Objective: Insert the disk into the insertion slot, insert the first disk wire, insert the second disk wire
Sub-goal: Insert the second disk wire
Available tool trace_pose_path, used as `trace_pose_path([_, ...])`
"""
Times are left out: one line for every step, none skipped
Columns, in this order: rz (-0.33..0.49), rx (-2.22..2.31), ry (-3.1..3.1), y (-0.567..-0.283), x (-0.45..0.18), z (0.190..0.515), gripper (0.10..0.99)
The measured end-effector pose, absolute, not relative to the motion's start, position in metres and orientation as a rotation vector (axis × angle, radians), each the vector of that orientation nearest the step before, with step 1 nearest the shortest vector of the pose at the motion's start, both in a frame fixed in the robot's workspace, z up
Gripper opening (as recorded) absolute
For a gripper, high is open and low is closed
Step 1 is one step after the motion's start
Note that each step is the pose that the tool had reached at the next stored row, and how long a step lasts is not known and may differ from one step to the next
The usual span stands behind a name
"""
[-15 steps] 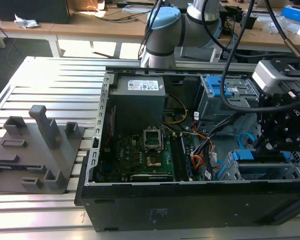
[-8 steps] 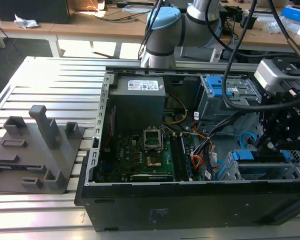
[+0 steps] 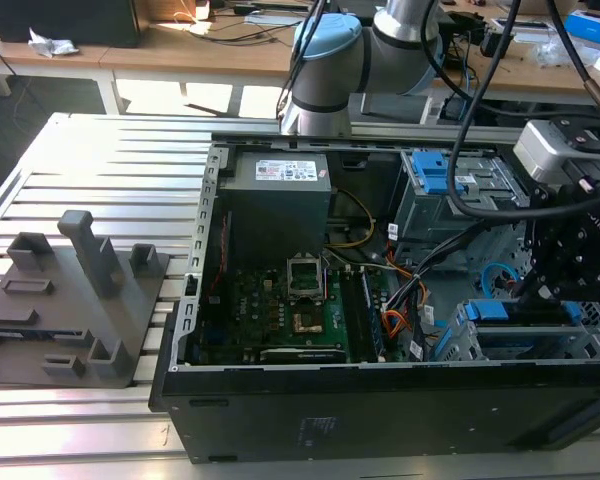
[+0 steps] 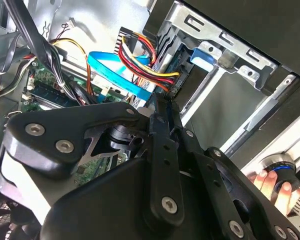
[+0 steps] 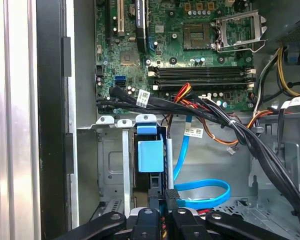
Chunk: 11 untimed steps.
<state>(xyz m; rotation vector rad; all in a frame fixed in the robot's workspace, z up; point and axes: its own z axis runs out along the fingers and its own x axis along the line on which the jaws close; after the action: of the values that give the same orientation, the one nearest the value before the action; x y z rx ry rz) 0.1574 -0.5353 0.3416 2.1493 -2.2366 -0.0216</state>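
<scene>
We are holding the hand [image 3: 550,290] over the slot [image 3: 520,345] at the exterior view's right, where the disk [image 3: 525,312] is already sitting; we cannot tell its grip. In the first wrist view, it is hovering beside a blue cable [image 5: 205,192], probably a disk wire.

The arm [image 3: 400,40] reaches down at the exterior view's right, its black tool [image 3: 570,255] lowered with fingers drawn close together
</scene>
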Motion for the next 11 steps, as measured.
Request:
trace_pose_path([-0.021, 2.149, -2.237, -0.5354, 0.1574, 0.3413, 0.161])
trace_pose_path([-0.021, 2.149, -2.237, -0.5356, 0.1574, 0.3403, 0.161])
trace_pose_path([-0.021, 2.149, -2.237, -0.5358, 0.1574, 0.3396, 0.161])
trace_pose_path([-0.021, 2.149, -2.236, -0.5359, 0.1574, 0.3387, 0.161])
trace_pose_path([-0.021, 2.149, -2.236, -0.5359, 0.1574, 0.3382, 0.161])
trace_pose_path([-0.021, 2.149, -2.236, -0.536, 0.1574, 0.3381, 0.161])
trace_pose_path([-0.021, 2.149, -2.237, -0.536, 0.1573, 0.3377, 0.161])
trace_pose_path([-0.021, 2.149, -2.237, -0.5359, 0.1573, 0.3376, 0.161])
trace_pose_path([-0.022, 2.149, -2.237, -0.5359, 0.1574, 0.3373, 0.161])
trace_pose_path([-0.022, 2.15, -2.237, -0.5359, 0.1574, 0.3369, 0.231])
trace_pose_path([-0.022, 2.149, -2.237, -0.5359, 0.1574, 0.337, 0.231])
